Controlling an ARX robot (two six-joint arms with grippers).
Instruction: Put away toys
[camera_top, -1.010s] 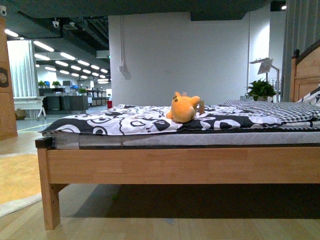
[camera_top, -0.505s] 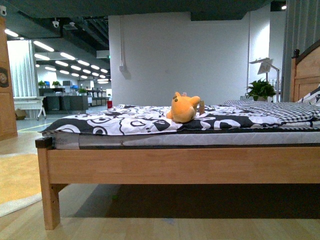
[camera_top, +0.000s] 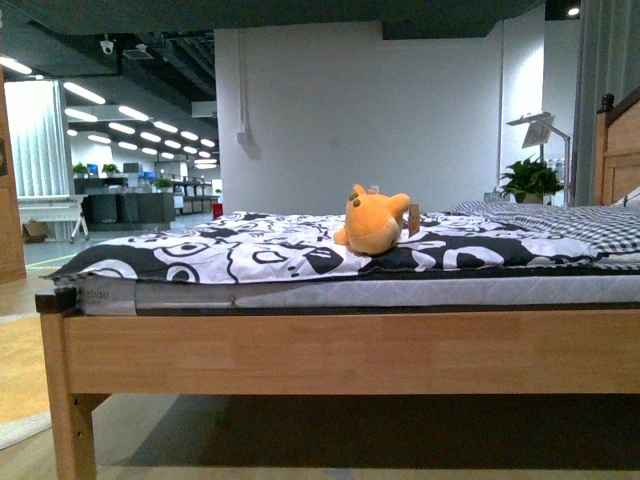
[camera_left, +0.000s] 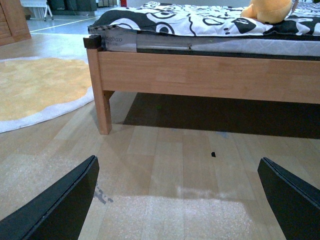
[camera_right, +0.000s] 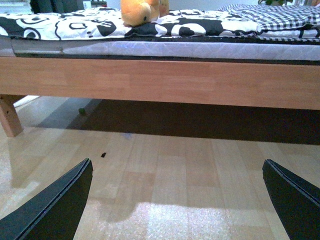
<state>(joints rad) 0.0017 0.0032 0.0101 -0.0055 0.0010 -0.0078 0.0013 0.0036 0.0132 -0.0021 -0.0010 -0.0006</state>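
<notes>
The task looks barely begun. The one toy in view, a small orange-yellow plush animal (camera_top: 372, 222), lies on top of the bed (camera_top: 350, 350), on its black-and-white patterned cover (camera_top: 250, 250), about midway along the bed's near side and set back a little from that edge. Nothing touches it.

Both arms hang low in front of the bed, below the level of its wooden side rail and well apart from the toy. The left gripper (camera_left: 178, 158) stands wide, with nothing between its dark fingers but the wood floor (camera_left: 165, 145) before the bed. The right gripper (camera_right: 177, 160) is spread just as wide and is likewise empty.

So nothing is picked up yet. Left to do, as I judge it: raise an arm above the bed's edge, reach over the cover, take the toy, and carry it to its storage place, which no view shows.
</notes>
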